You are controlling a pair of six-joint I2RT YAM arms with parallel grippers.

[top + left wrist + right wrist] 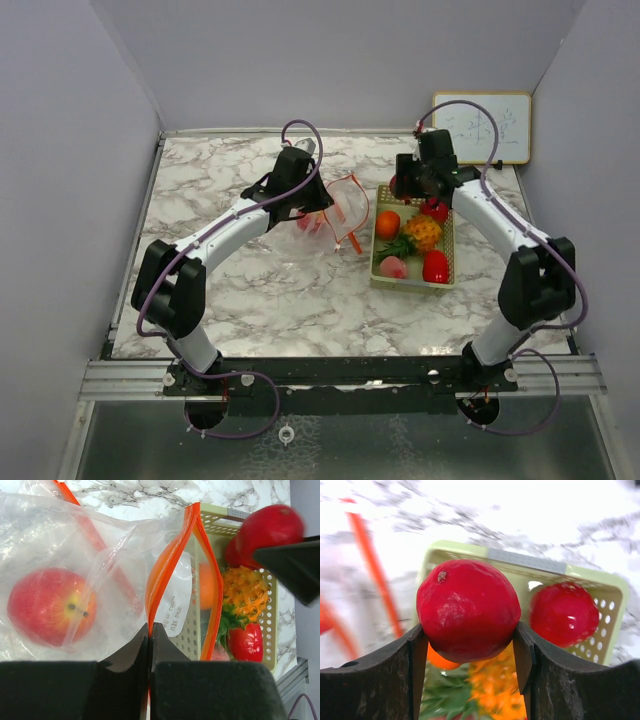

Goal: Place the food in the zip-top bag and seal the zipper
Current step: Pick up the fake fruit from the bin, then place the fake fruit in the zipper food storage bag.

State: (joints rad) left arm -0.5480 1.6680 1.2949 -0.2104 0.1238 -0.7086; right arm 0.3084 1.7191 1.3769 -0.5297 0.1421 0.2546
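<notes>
- Food: 1 red fruit [467, 610] clamped in my right gripper [468, 637], basket [602, 587] below it, ready for bagging.
- My left gripper [150, 630], closed, pinches the zip-top bag [115, 545] by its rim, holding its mouth open.

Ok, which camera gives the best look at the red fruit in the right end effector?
Right wrist: the red fruit fills the frame, pinched in the right end effector. Left wrist shows it blurred, top right, partly hidden. The top view barely shows it.

Right claw [470, 649] clamps red fruit [468, 611] over basket [520, 562].
</notes>
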